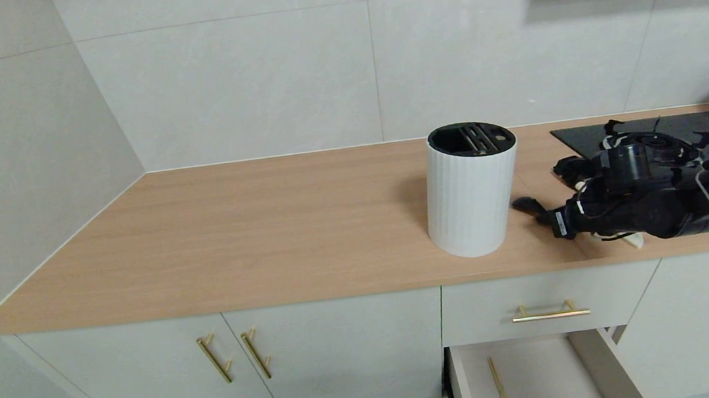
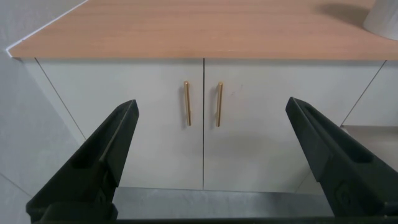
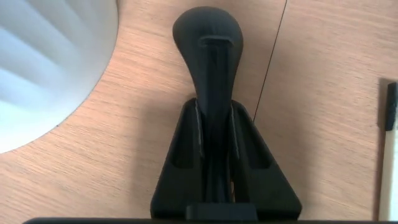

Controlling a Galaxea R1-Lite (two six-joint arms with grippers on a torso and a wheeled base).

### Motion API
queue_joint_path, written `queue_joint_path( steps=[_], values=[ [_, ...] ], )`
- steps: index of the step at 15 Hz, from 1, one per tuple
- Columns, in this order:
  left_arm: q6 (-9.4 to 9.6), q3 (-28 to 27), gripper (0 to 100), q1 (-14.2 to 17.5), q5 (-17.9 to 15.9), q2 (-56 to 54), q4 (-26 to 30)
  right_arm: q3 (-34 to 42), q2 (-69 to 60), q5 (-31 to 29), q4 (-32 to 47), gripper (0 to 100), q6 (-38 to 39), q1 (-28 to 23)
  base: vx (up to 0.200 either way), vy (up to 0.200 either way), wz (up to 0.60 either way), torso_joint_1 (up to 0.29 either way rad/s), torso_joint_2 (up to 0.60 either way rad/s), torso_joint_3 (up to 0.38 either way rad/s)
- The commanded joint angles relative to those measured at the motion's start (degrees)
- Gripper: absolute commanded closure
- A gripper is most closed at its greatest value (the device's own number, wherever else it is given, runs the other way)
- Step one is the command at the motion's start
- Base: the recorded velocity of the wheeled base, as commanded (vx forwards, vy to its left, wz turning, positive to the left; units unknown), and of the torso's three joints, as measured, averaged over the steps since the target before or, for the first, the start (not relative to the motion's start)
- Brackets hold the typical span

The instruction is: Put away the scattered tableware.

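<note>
Right wrist view: right gripper (image 3: 216, 115) pinched on black utensil (image 3: 207, 31), rounded end just beside ribbed white holder (image 1: 471, 196) standing on wooden tabletop (image 1: 233, 231). White stick (image 3: 388, 162) lying nearby. Left wrist view: left gripper (image 2: 211, 107) spread wide, facing cupboard doors (image 2: 261, 124).

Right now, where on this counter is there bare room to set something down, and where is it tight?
The wooden counter is bare from the left wall to the white ribbed holder. Right of the holder it is crowded: the right pincer, shut on a black utensil, sits close beside it, with a white stick nearby and the cooktop behind.
</note>
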Motion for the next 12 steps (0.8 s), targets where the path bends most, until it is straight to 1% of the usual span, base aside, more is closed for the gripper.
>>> queue_joint_path(
  steps=[1,3,5,7,8,9,12],
  values=[
    [-0.01,0.0,0,0.02,0.03,0.02,-0.02,-0.02,-0.31,-1.2,0.24,100,0.89,0.03,0.0,0.0,0.0,0.0,0.0,0.0],
    [-0.01,0.0,0,0.02,0.03,0.02,-0.02,1.56,-4.36,-5.68,1.11,100,2.29,0.21,0.0,0.0,0.0,0.0,0.0,0.0],
    [-0.01,0.0,0,0.02,0.03,0.02,-0.02,8.95,-12.71,-8.76,2.61,100,6.77,1.0,0.0,0.0,0.0,0.0,0.0,0.0],
    [-0.01,0.0,0,0.02,0.03,0.02,-0.02,16.15,-21.23,-10.25,5.33,100,8.88,1.88,0.0,0.0,0.0,0.0,0.0,0.0],
    [-0.01,0.0,0,0.02,0.03,0.02,-0.02,23.27,-28.26,-10.43,6.92,100,9.59,1.96,0.0,0.0,0.0,0.0,0.0,0.0],
    [-0.01,0.0,0,0.02,0.03,0.02,-0.02,28.55,-33.54,-9.9,6.92,100,9.59,1.96,0.0,0.0,0.0,0.0,0.0,0.0],
    [-0.01,0.0,0,0.02,0.12,0.02,-0.02,39.27,-44.35,-8.67,6.92,100,8.97,2.49,0.0,0.0,0.0,0.0,0.0,0.0]
  ],
)
